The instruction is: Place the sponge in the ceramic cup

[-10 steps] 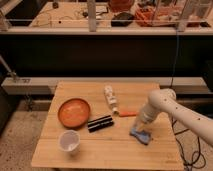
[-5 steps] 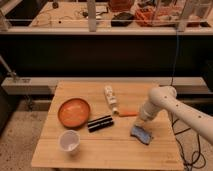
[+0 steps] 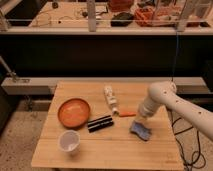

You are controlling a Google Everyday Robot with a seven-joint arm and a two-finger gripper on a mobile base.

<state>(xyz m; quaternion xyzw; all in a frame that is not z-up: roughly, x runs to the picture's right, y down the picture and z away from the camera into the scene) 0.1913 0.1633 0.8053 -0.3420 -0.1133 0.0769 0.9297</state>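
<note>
The blue sponge [image 3: 140, 131] is at the right side of the wooden table [image 3: 105, 152]. It hangs directly under my gripper [image 3: 141, 120], which points down onto its top edge. The white arm reaches in from the right, its elbow above the table's right edge. The gripper's tip merges with the sponge, and it holds it off the table. The white ceramic cup [image 3: 69, 141] stands upright near the table's front left corner, far to the left of the gripper.
A wide orange dish [image 3: 74, 112] sits just behind the cup. A black bar-like object [image 3: 100, 123] lies mid-table. Behind it are a white bottle [image 3: 110, 97] on its side and a small orange carrot-like piece [image 3: 126, 113] beside the gripper.
The arm's elbow has risen slightly. The sponge appears a little higher and further left in view than before.
</note>
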